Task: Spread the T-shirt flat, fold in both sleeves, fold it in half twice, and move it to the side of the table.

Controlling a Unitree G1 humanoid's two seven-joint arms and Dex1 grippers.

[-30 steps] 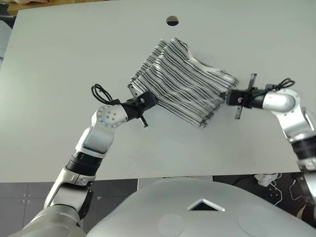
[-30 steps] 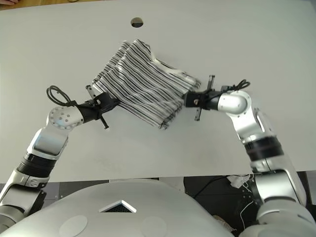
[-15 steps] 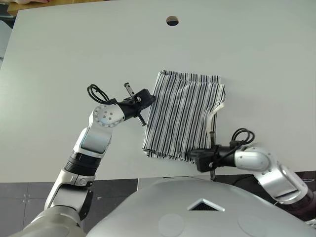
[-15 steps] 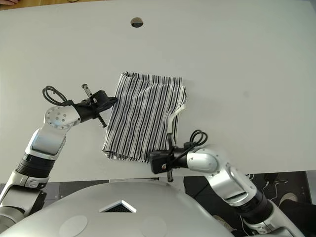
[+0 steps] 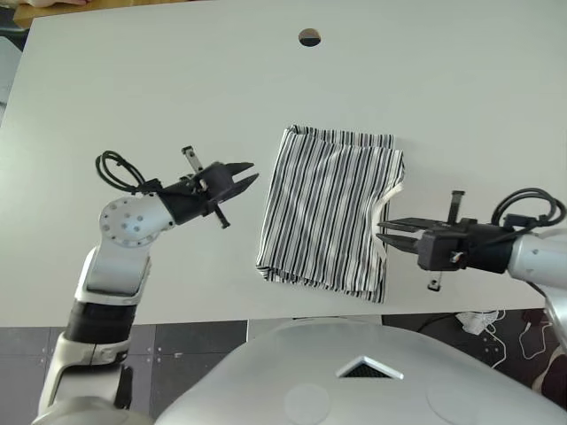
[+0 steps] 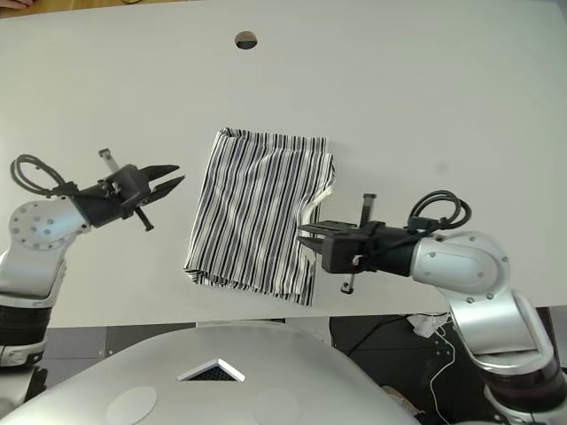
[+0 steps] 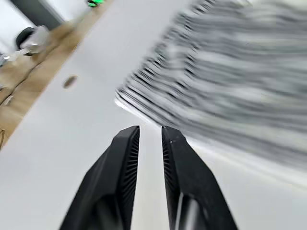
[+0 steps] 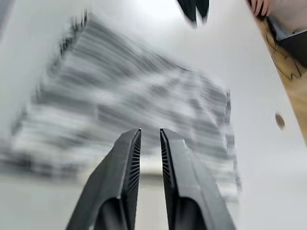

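The left pincer (image 5: 241,174) is seen released, its two dark fingers (image 7: 125,158) parted by a narrow gap with nothing between them. It is held just to the left of the T-shirt (image 5: 328,208), apart from the cloth, with its tips turned toward the T-shirt's left edge. The right pincer (image 5: 390,231) is likewise released and empty, its ribbed fingers (image 8: 127,160) slightly apart. It is placed at the T-shirt's right edge, toward the near corner; whether the cloth is touched cannot be told.

The T-shirt is laid flat on the white table (image 5: 133,88), folded into a rough rectangle. It is covered in narrow black and white stripes, which run from its far edge to its near edge at a slight slant. A curved white trim is shown along its right edge. Stacked layers are visible at its near edge, which lies close to the table's near edge. A round hole (image 5: 309,37) in the table is found well beyond the T-shirt's far edge.
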